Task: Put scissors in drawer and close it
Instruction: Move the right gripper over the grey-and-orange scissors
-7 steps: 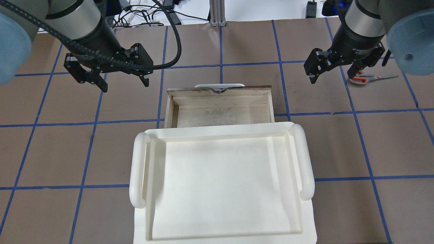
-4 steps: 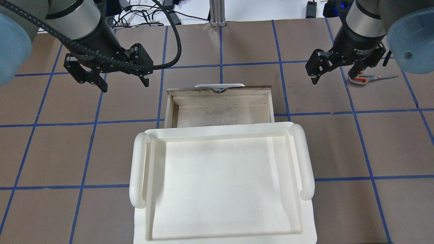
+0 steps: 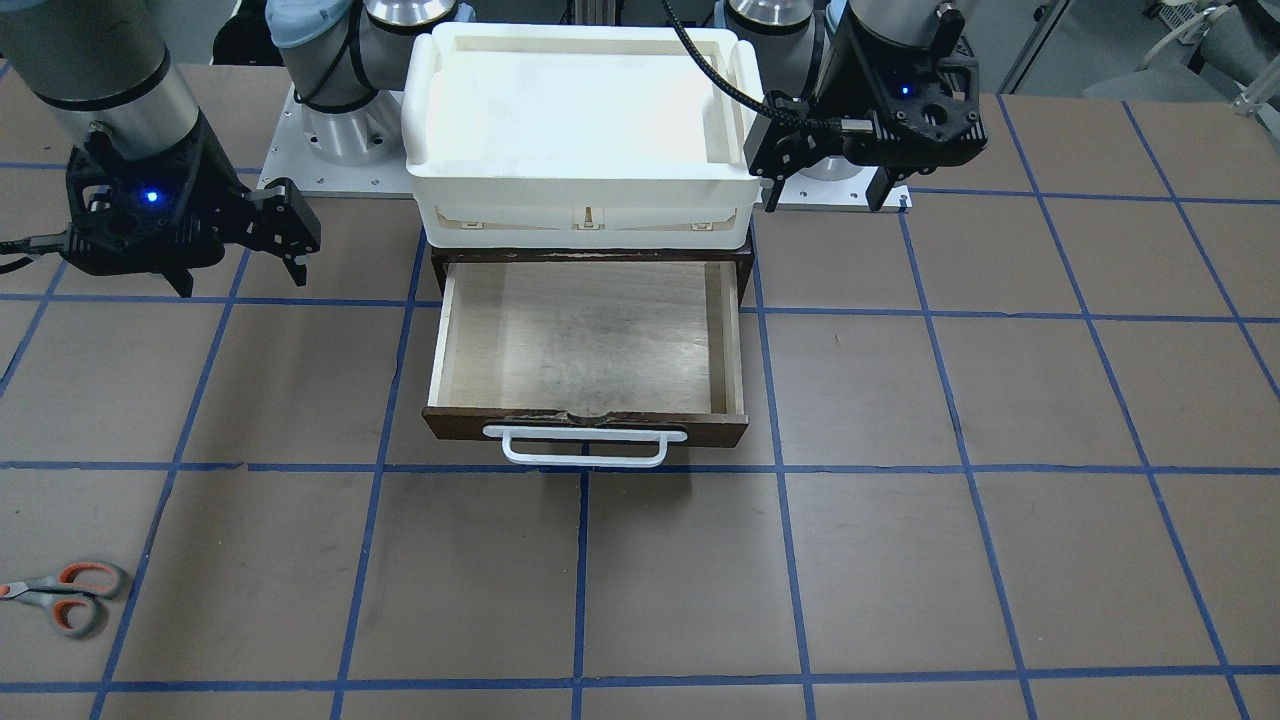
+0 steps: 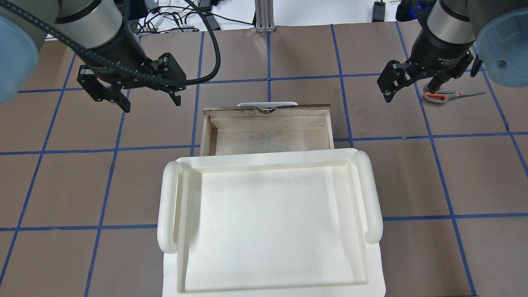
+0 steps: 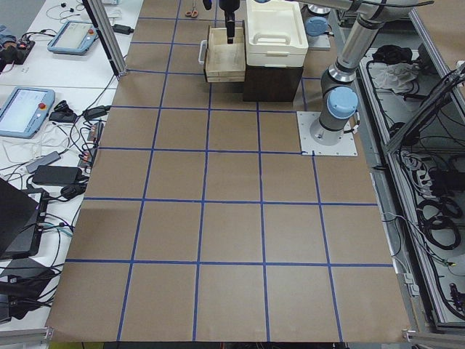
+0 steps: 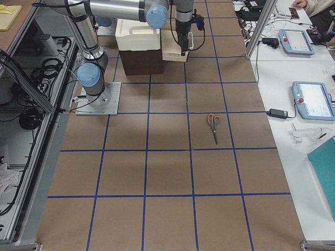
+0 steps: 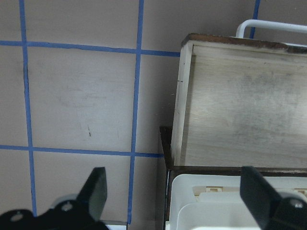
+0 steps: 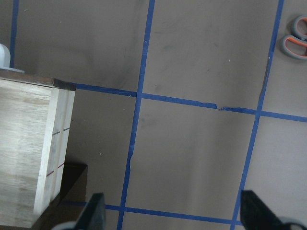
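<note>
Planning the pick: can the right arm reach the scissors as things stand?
Likely yes: the scissors lie flat on the table, away from the open right gripper, nothing standing between.

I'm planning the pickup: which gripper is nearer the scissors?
The right gripper: the scissors lie on the table well below it and off to one side, while the left gripper hangs on the other side of the open drawer.

Scissors [image 3: 62, 597] (grey handles, orange-red inside the loops) lie flat on the table [image 3: 900, 560], blades together, well apart from the drawer [image 3: 585, 345]. The drawer's pulled wide open: dark front, white bar handle, pale plywood inside, chipped top edge.
</note>
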`<action>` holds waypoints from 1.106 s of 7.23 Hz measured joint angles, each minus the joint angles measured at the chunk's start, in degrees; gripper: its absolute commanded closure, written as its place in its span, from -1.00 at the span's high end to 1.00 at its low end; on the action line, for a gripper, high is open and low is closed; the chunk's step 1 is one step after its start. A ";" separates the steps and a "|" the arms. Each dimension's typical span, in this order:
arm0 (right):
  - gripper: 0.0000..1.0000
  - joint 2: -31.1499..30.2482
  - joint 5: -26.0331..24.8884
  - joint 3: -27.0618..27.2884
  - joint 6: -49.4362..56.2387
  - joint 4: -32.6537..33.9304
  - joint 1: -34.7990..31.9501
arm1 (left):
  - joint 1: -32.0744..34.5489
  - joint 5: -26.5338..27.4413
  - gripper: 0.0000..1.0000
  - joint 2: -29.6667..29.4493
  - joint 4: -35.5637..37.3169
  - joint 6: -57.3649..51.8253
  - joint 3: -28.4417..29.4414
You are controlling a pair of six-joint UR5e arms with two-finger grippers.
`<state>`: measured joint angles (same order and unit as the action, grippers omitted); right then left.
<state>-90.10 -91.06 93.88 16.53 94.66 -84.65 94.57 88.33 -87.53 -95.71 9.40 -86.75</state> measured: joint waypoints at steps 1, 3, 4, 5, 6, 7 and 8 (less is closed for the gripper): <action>1.00 0.33 0.26 -0.12 5.84 -0.25 1.44 | 0.00 0.00 1.00 0.01 0.00 0.00 0.00; 1.00 1.04 0.36 -0.21 21.75 -0.41 7.10 | 0.00 0.03 1.00 0.05 0.00 0.00 0.00; 1.00 2.01 0.33 -0.28 29.46 0.20 10.43 | 0.00 0.06 1.00 0.04 0.00 0.00 0.00; 1.00 3.70 0.08 -0.37 35.49 2.66 12.98 | 0.00 0.10 1.00 0.03 0.00 0.00 0.00; 1.00 6.14 -0.07 -0.47 42.99 6.57 14.73 | 0.00 0.15 1.00 0.03 0.00 0.00 0.00; 1.00 8.86 0.03 -0.56 52.81 10.80 16.61 | 0.00 0.19 1.00 0.04 0.00 0.00 0.00; 1.00 11.72 0.33 -0.67 62.15 14.76 18.94 | 0.00 0.23 1.00 0.06 0.00 0.00 0.00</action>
<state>-78.39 -90.74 93.21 78.68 109.42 -65.71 94.57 88.56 -87.47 -95.71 9.40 -86.75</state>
